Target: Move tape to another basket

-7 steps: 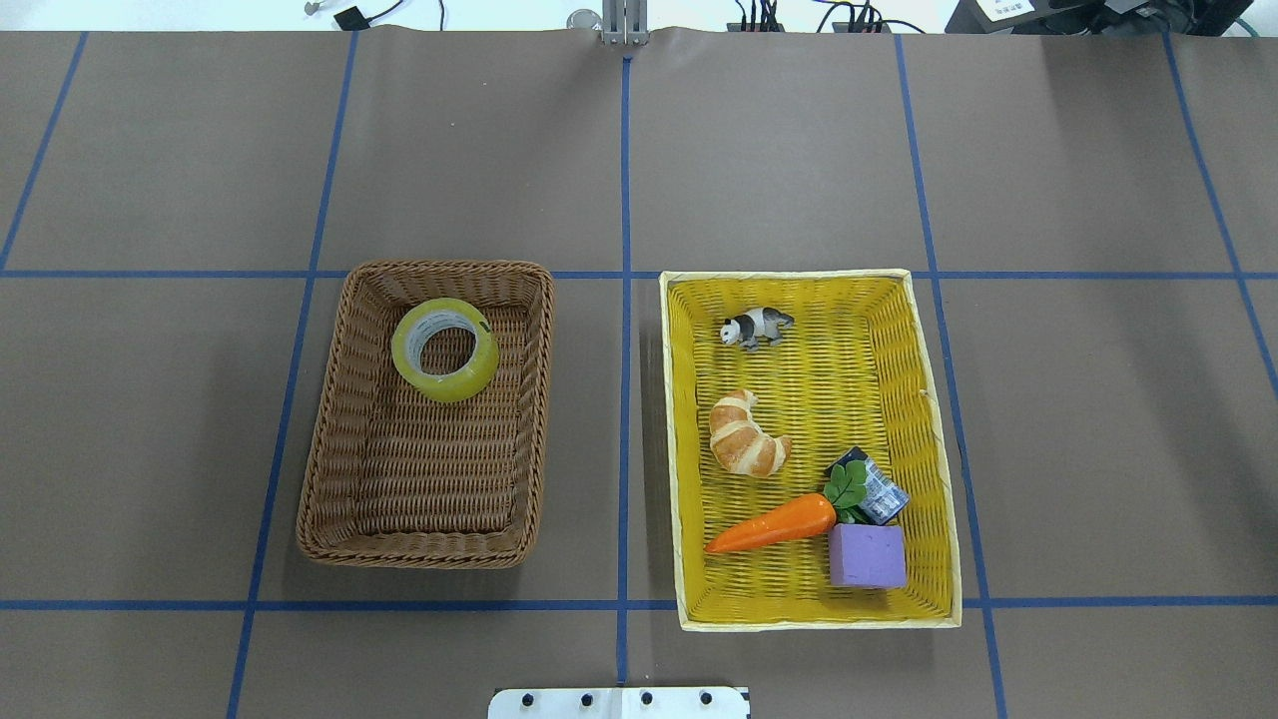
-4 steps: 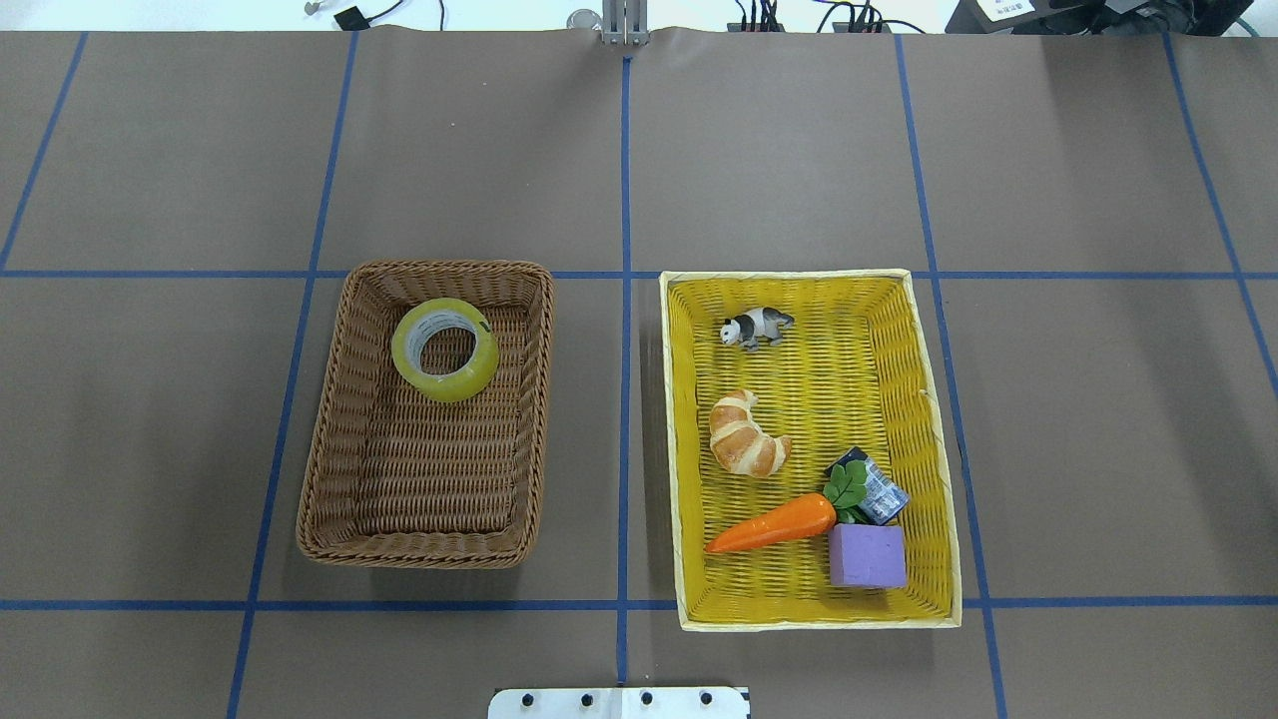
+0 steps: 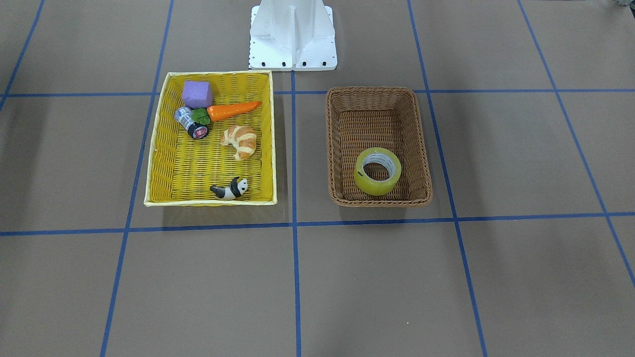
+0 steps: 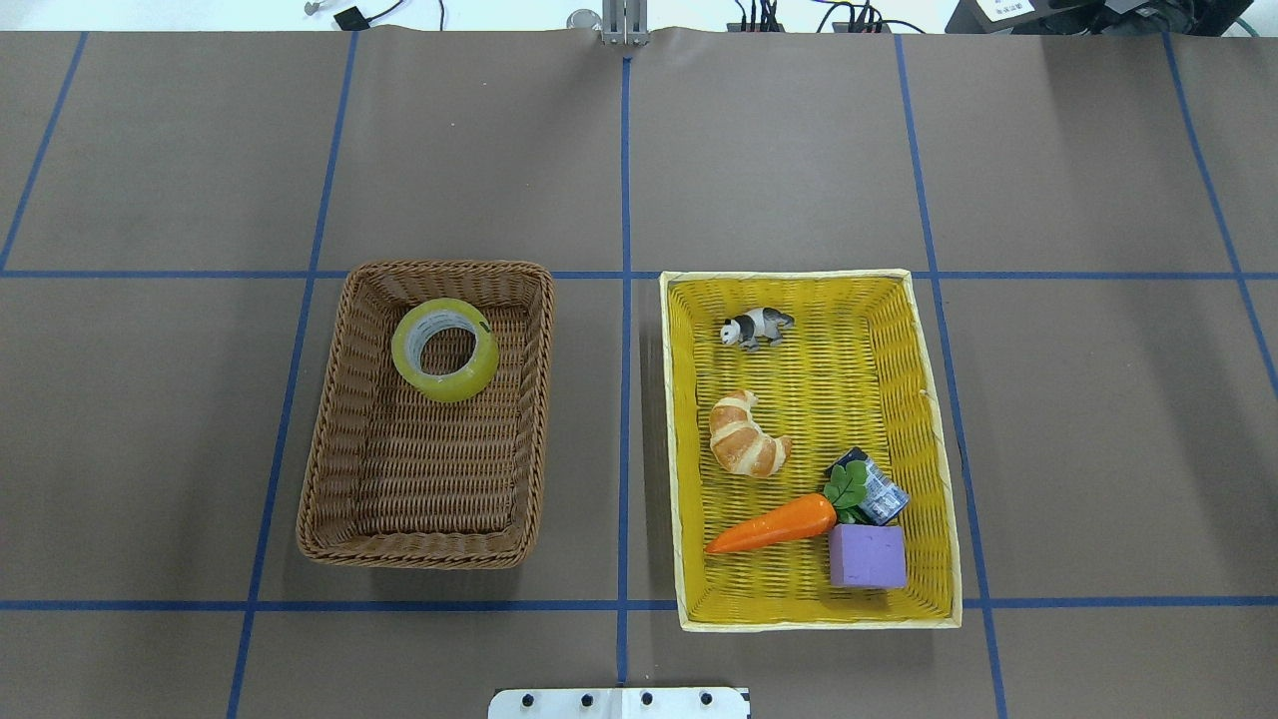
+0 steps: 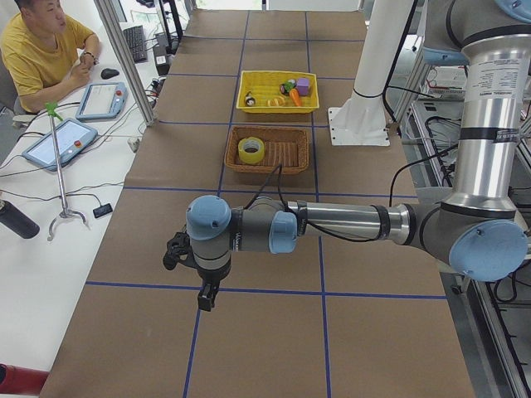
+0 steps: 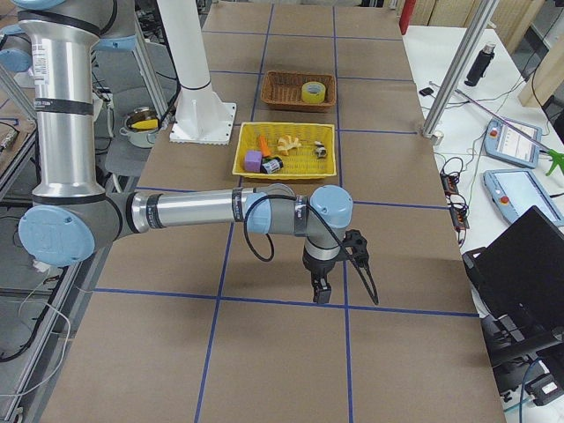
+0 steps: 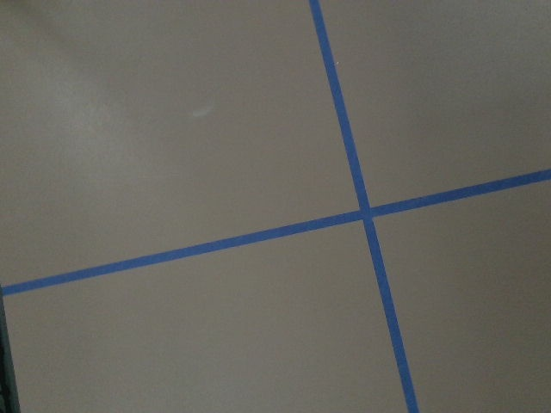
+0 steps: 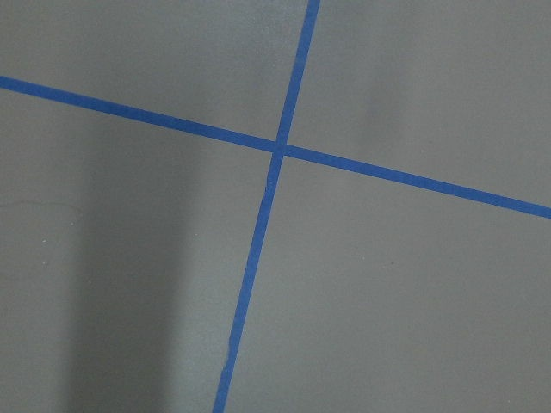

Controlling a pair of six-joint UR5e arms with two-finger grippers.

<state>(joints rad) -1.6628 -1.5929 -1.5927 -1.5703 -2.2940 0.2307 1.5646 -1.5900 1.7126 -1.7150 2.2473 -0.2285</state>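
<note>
The yellowish tape roll [image 4: 461, 379] lies flat in the far end of the brown wicker basket [image 4: 334, 439], on the table's left half. It also shows in the front view [image 3: 372, 187] inside the brown basket [image 3: 379, 90]. Neither gripper appears in the overhead or front views. My left gripper [image 5: 207, 298] hangs over bare table well off to the left of the baskets; my right gripper [image 6: 319, 289] hangs over bare table well off to the right. I cannot tell whether either is open or shut. Both wrist views show only brown table and blue lines.
The yellow basket [image 4: 789, 273] on the right half holds a toy panda [image 4: 757, 327], a croissant [image 4: 744, 436], a carrot [image 4: 774, 525], a purple block [image 4: 867, 556] and a small black-capped bottle [image 4: 882, 496]. An operator [image 5: 41, 50] sits beside the table's far side.
</note>
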